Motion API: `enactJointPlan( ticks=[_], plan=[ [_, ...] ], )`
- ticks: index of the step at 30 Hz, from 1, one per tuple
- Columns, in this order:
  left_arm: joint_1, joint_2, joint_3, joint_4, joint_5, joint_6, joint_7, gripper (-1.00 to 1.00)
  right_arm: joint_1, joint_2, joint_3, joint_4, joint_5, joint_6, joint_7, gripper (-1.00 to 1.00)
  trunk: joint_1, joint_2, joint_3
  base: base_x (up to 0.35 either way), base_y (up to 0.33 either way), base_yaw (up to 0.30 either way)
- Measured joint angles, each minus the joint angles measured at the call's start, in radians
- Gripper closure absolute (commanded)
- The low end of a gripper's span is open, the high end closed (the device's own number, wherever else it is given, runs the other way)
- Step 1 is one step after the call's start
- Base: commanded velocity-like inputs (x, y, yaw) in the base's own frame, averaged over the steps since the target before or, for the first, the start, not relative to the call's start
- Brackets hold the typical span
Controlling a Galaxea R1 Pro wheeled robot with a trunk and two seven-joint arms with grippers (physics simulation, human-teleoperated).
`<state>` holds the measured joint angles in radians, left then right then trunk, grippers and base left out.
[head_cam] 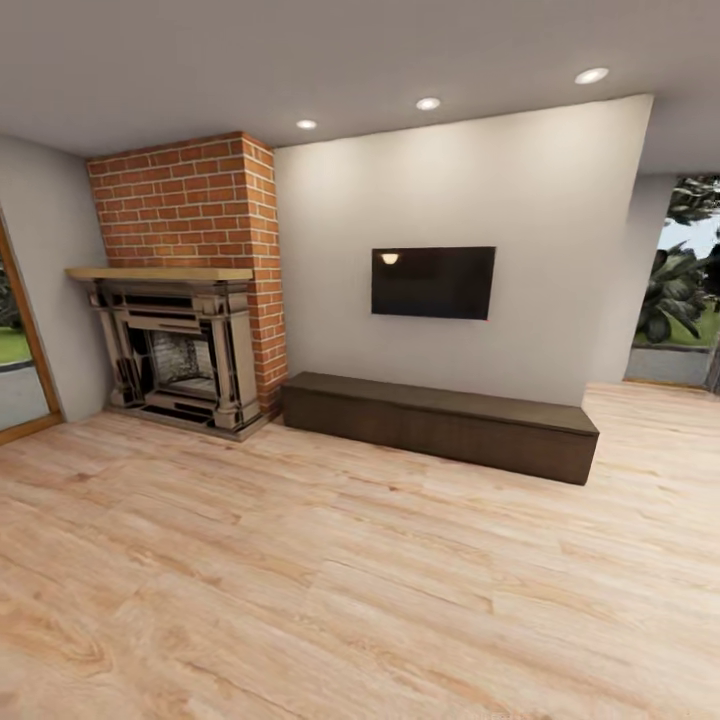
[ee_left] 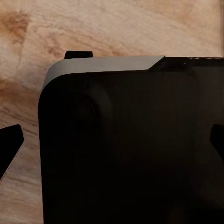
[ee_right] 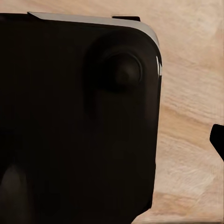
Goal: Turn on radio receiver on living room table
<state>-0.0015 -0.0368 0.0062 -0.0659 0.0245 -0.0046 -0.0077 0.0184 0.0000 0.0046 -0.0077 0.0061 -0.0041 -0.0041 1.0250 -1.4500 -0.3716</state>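
Observation:
The radio receiver and the low grey table are out of view. In the head view I face a white wall across a light wood plank floor (head_cam: pixel 350 590). My left gripper (ee_left: pixel 112 142) hangs open over my own black base (ee_left: pixel 130 154), its dark fingertips (ee_left: pixel 10 143) far apart at the picture's two sides, nothing between them. My right gripper (ee_right: pixel 112 140) also hangs over the black base (ee_right: pixel 70 121). One fingertip (ee_right: pixel 217 139) stands far out at the side over the floor, and the other is lost against the dark body.
A red brick fireplace (head_cam: pixel 190 290) with a wooden mantel stands at the left. A dark low bench (head_cam: pixel 440 422) runs along the wall under a black television (head_cam: pixel 433 282). A glass door (head_cam: pixel 15 370) is at the far left, and a garden opening (head_cam: pixel 680 290) at the right.

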Motion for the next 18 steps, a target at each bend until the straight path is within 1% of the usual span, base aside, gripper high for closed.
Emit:
enactJointPlan(
  ticks=[18],
  plan=[
    [0.0,-0.006,0.0,0.0,0.0,0.0,0.0,-1.0,0.0,0.0,0.0,0.0,0.0,0.0,0.001,-1.0,0.0,0.0,0.0,0.0,0.0,-0.28]
  ],
)
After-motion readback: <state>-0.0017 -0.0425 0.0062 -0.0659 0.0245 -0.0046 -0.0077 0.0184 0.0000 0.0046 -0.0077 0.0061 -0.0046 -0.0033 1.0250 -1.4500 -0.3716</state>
